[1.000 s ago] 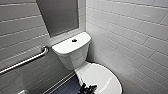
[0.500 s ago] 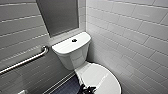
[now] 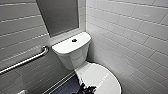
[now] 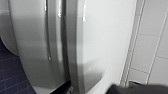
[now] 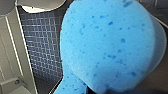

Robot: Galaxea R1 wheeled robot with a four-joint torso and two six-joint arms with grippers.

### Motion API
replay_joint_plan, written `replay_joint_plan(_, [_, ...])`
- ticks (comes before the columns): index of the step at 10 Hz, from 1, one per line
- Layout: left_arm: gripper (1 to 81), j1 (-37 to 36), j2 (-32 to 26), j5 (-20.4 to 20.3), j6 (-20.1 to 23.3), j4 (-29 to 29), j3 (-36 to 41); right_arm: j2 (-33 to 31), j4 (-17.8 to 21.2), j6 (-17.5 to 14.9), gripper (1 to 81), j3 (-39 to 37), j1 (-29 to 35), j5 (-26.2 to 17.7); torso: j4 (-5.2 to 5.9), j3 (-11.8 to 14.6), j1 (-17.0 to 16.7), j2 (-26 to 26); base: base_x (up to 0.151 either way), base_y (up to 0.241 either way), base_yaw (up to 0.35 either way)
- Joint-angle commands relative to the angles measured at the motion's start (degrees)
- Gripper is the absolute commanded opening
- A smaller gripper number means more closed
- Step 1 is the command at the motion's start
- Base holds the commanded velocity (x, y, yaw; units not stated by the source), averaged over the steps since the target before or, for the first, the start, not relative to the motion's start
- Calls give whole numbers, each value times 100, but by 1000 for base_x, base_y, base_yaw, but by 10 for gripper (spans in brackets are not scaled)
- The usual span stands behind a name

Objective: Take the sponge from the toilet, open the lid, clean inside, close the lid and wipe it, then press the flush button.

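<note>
My right jaws clamp the sponge (image 5: 107, 47) ready to scrub, while my left gripper (image 3: 85, 88), wide open, noses the closed lid (image 3: 100, 78) at lower centre.

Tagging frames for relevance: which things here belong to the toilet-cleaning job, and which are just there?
Job:
sponge
toilet
lid, closed
flush button

Just there:
grab bar
dark wall panel
blue tiled floor

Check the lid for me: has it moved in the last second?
No. The lid lies shut over the bowl, in the same place against the tank and the flush button in the head view.
</note>
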Motion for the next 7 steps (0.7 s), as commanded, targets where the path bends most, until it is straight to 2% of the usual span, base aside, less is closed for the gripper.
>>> replay_joint_plan(1, [811,-962,172,-238,-11,68,511,-178,-145,-4,10,100,141,-317,0,0,0,0,0,0,0])
replay_joint_plan(7, [811,-1243,-74,-379,-37,51,1240,-90,-153,-4,10,20,150,-316,0,-2,0,0,0,0,0])
